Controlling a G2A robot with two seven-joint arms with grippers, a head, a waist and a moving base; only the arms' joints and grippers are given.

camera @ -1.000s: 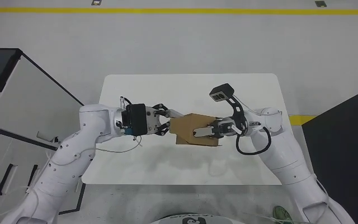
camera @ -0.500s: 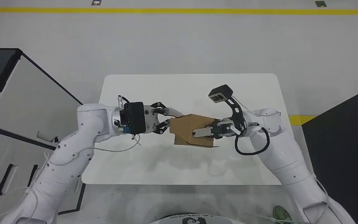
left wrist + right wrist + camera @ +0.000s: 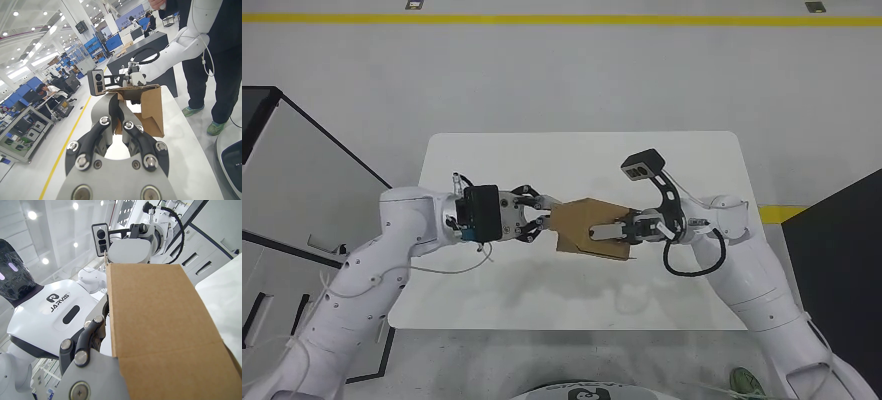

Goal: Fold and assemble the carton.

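1. The carton (image 3: 582, 222) hangs over the middle of the table (image 3: 682, 170), strung between the two arms. I cannot tell whether its lower edge touches the table.
2. The left gripper (image 3: 539, 216) has its fingers (image 3: 113, 108) almost closed on a flap at the carton end facing it, with cardboard pinched between them.
3. The right gripper (image 3: 594, 233) clamps the top panel at the opposite end: one finger lies along the outside, and a dark fingertip shows inside through the open end.
4. The main risk, as I judge it, is that both holds are on thin single sheets. If the arms pull apart or twist out of step, the flap could tear at its crease or slip free, and the half-formed tube would sag flat.
5. Pushing inward too hard could buckle a panel rather than bend it along a score line.
6. The carton is an open sleeve — no goods lie inside, and its end flaps are not yet closed.
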